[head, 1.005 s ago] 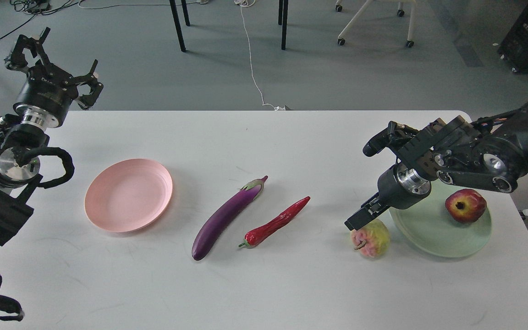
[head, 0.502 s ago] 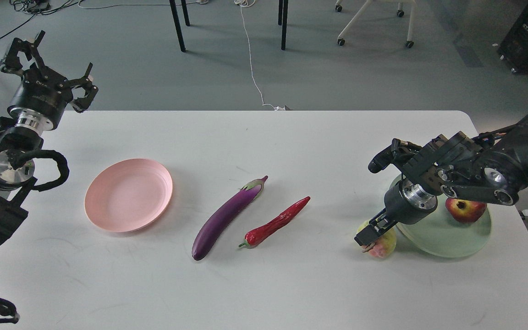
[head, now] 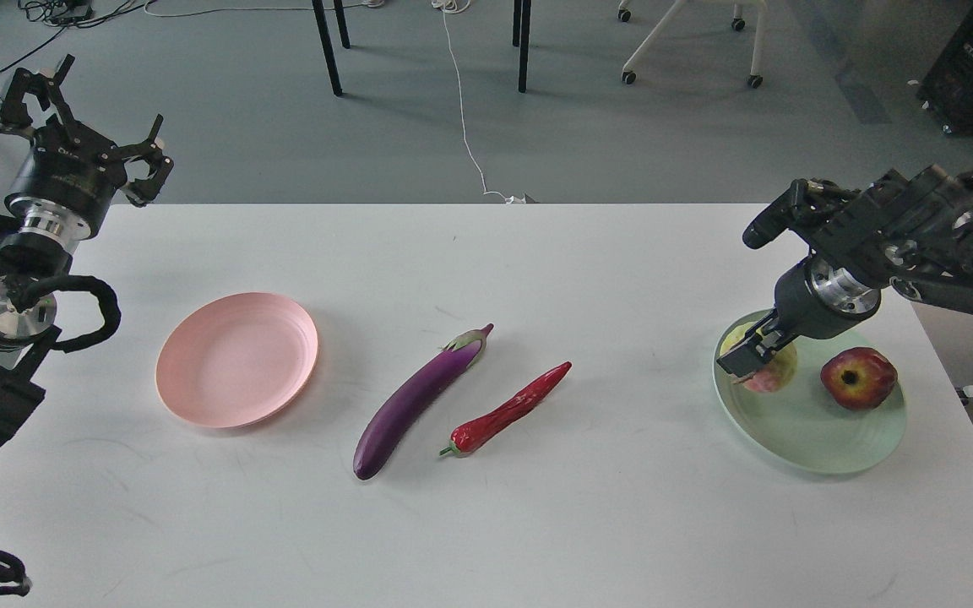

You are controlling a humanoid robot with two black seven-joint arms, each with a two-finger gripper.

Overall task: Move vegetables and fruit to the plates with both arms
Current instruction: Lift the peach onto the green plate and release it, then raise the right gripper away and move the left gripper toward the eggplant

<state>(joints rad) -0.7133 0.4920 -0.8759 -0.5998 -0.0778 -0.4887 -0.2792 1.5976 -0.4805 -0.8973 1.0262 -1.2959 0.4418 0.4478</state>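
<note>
The purple eggplant [head: 419, 401] and the red chili pepper [head: 508, 410] lie side by side mid-table. The pink plate [head: 236, 358] is left of them. The mint green plate [head: 816, 431] at the right holds the dark red pomegranate [head: 857, 378]. My right gripper [head: 748, 363] is shut on the bumpy yellow-green and pink fruit [head: 769, 371] and holds it over the green plate's left part. My left gripper [head: 81, 110] is open, raised at the table's far left corner, away from everything.
The white table [head: 486, 523] ends close to the right of the green plate. Beyond its far edge are grey floor, table legs [head: 328, 46], a white cable [head: 465, 127] and a chair base [head: 689, 42].
My right gripper closed on the bumpy fruit on the table left of the green plate, lifted it and carried it right and back over the plate. My left gripper drifted slightly left.
</note>
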